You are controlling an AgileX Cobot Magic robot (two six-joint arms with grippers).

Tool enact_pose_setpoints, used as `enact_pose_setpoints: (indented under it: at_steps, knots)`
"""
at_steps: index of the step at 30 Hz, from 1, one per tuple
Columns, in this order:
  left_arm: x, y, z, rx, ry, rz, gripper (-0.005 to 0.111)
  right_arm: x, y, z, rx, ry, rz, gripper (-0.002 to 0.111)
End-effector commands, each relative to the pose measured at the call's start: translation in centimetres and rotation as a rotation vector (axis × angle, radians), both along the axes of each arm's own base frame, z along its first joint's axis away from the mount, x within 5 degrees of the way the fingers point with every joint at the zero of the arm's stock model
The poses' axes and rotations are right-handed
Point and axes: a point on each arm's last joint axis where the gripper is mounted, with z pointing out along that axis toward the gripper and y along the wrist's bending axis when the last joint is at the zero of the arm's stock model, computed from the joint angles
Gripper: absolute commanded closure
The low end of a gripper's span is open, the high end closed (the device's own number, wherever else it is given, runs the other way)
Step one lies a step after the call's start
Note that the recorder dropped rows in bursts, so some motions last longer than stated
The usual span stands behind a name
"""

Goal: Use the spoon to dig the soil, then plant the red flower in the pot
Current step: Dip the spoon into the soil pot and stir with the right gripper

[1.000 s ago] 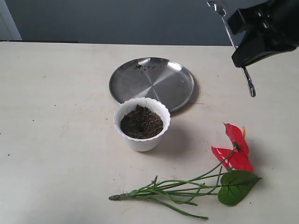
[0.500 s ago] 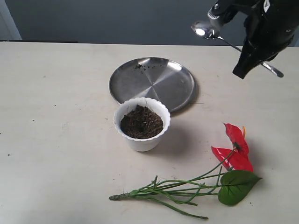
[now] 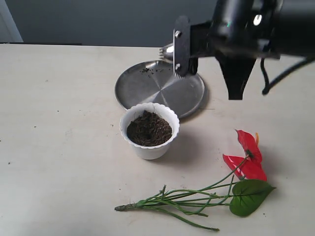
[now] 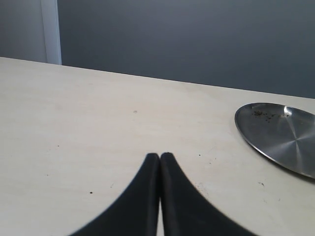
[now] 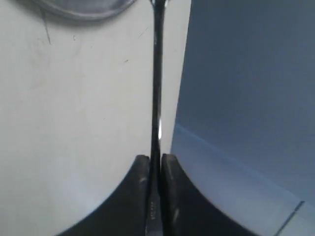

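Right gripper (image 5: 156,169) clamped on the spoon (image 5: 156,98) handle, bowl end out ahead over the steel plate (image 3: 147,91) (few soil crumbs on it). Pot (image 3: 149,130) with soil (image 3: 149,128) sits below and just nearer than the gripper; red flower (image 3: 248,157) lies flat nearer still. Left gripper (image 4: 160,162) fully closed, empty.
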Motion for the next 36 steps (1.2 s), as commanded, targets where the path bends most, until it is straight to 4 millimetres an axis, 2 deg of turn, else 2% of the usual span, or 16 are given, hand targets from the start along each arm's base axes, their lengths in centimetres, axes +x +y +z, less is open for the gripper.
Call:
enact_pose_setpoints:
  at_steps: [1,6,12,36]
  knots:
    - [0.0,0.0,0.1,0.001,-0.017,0.005,0.106,-2.1,0.5,-1.7,-0.11,-0.285,0.048,0.109]
    - [0.0,0.0,0.1,0.001,-0.017,0.005,0.106,-5.3,0.3,-3.8,-0.219,-0.503,0.271,0.109]
    - [0.0,0.0,0.1,0.001,-0.017,0.005,0.106,-7.9,-0.4,-6.4,-0.239,-0.445,0.415,0.109]
    - [0.0,0.0,0.1,0.001,-0.017,0.005,0.106,-8.7,0.2,-7.2,-0.379,-0.387,0.582,0.109]
